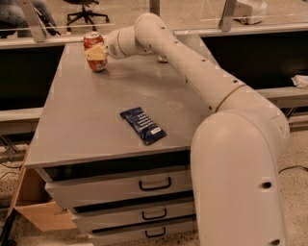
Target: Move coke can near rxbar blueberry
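Observation:
The coke can [93, 40], red-orange with a silver top, stands upright at the far left corner of the grey table [86, 120]. My gripper [97, 53] reaches in from the right, and one pale finger [96, 52] lies across the can's front. It is closing on the can, which still rests on the table. The rxbar blueberry [142, 125], a flat dark blue wrapper with white text, lies near the table's front edge, well apart from the can.
My white arm [192, 67] stretches across the right side of the table, with its large base link [240, 178] at the front right. Drawers [120, 187] sit below the tabletop. A cardboard box [33, 211] stands at the lower left. An office chair [84, 12] stands behind.

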Controlling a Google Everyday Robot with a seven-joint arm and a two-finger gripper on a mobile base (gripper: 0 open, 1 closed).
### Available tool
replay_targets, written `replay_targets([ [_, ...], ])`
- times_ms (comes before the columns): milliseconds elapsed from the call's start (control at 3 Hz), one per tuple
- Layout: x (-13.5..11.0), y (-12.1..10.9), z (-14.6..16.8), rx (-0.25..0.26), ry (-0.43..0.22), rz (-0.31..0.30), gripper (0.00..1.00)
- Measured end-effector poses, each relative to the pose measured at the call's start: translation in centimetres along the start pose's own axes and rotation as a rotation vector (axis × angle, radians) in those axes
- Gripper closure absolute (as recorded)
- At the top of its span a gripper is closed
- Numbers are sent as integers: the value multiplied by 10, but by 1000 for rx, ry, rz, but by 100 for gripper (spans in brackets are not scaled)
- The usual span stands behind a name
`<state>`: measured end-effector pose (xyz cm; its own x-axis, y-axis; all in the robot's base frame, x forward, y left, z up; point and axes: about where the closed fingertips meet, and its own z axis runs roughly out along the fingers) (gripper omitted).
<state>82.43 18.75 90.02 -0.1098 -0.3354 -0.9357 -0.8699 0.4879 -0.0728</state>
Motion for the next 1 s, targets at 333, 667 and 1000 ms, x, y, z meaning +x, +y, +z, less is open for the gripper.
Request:
replay_targets([
  [333, -1, 9, -35, -40, -12, -21, 87],
  [667, 10, 10, -83, -83, -17, -43, 100],
  [1000, 31, 5, -141, -101, -25, -39, 100],
])
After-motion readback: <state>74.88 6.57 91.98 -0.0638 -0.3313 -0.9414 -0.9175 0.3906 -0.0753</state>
